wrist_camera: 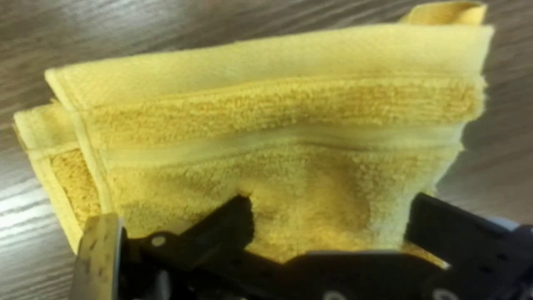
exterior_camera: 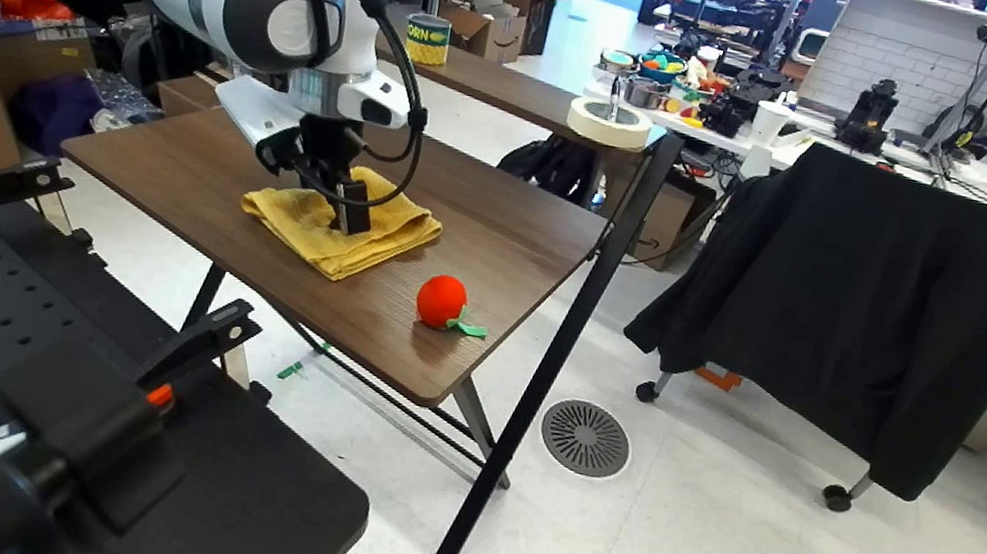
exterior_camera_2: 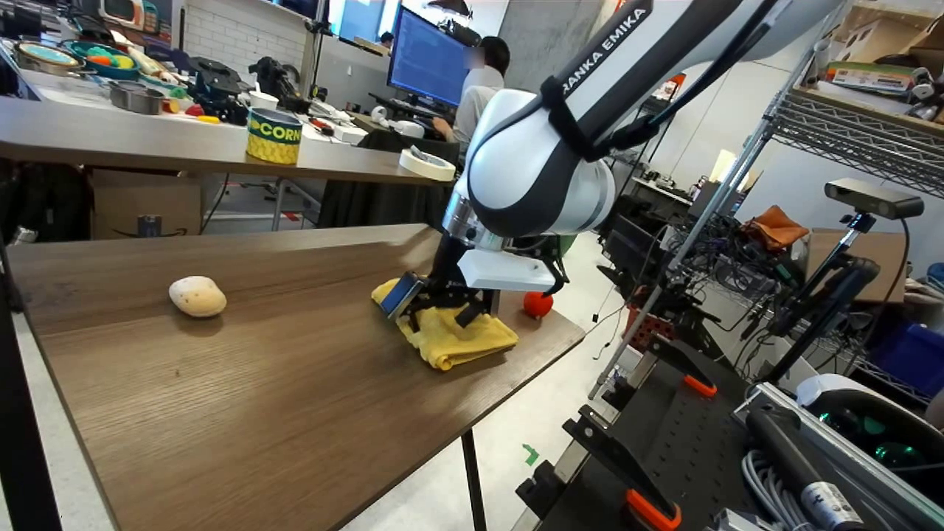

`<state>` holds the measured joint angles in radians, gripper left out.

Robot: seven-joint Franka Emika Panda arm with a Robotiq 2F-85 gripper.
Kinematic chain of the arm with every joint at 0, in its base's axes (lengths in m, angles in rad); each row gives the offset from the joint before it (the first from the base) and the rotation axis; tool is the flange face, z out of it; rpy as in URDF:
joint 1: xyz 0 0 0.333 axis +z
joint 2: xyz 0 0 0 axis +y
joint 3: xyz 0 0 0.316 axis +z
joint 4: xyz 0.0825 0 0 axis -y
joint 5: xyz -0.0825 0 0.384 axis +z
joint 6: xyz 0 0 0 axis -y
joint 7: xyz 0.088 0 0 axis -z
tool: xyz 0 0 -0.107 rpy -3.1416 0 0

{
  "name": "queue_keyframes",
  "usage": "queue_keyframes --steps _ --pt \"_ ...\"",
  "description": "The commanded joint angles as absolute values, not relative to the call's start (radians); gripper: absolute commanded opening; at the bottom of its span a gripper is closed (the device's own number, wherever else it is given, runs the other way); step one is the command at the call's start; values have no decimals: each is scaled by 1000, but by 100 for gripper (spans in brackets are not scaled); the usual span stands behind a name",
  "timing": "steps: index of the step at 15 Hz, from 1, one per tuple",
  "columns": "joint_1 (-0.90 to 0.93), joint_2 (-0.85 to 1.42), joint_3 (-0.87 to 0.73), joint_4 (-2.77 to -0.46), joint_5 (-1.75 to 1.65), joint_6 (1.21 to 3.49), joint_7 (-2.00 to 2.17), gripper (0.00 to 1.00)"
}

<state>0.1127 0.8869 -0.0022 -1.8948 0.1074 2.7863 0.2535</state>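
- my gripper point(wrist_camera: 329, 208): jaws spread wide, nothing clamped. right down at the towel point(wrist_camera: 266, 141); can't tell if i touch cloth.
- towel: on the table point(exterior_camera_2: 243, 428), under my gripper. yellow terry, nubby pile crossed by smoother flat bands, stitched hems, folded in layers to a rough rectangle.
- table: brown wood grain, shiny patches, rounded corner.
- ball point(exterior_camera: 441, 298): red, round, near that corner, apart from the towel. green strip point(exterior_camera: 471, 330) at its foot.
- lump point(exterior_camera_2: 198, 296): pale, egg-shaped, well apart from me in an exterior view.
- edges/room: towel sits near the table's long edge; ball takes the corner side. broad stretch of wood between towel and lump.
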Motion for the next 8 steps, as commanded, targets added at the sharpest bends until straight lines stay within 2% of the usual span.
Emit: queue_keyframes --steps 1,8 --pt "136 810 15 -1986 109 2959 229 100" --pt "132 780 108 -2013 116 3227 192 100"
